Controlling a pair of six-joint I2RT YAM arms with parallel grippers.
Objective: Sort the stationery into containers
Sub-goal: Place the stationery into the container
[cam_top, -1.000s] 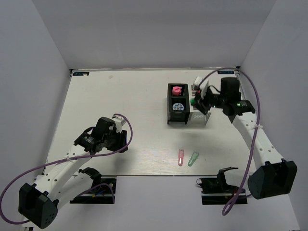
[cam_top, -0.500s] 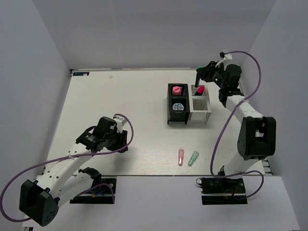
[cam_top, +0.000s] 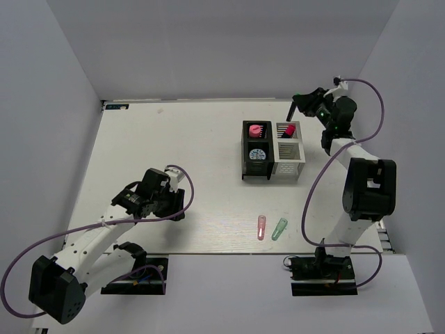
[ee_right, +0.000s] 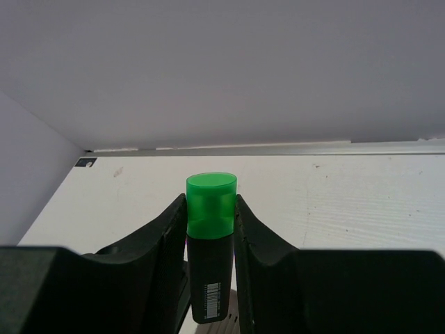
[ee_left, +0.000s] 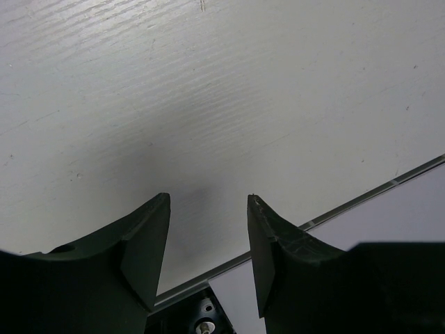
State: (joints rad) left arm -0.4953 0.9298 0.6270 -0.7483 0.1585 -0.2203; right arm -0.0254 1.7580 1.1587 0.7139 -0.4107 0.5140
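Observation:
My right gripper (cam_top: 298,104) hangs above the table's far edge, just behind the containers (cam_top: 295,170), shut on a black marker with a green cap (ee_right: 211,257). The cap stands up between the fingers. In the containers, the two black compartments hold a pink piece (cam_top: 256,130) and the blue-white tape roll (cam_top: 258,154), and the rear silver one holds a pink-capped marker (cam_top: 287,130). A pink capsule (cam_top: 261,227) and a green capsule (cam_top: 279,229) lie near the front edge. My left gripper (cam_top: 181,205) is open and empty low over bare table (ee_left: 208,209).
The table's metal front edge (ee_left: 361,200) runs just under my left fingers. White walls close in the back and both sides. The arm bases and their cables sit off the front edge.
My right arm has lifted away from above the silver compartments and swung back toward the far right, still holding the green-capped marker. The left arm has barely moved.

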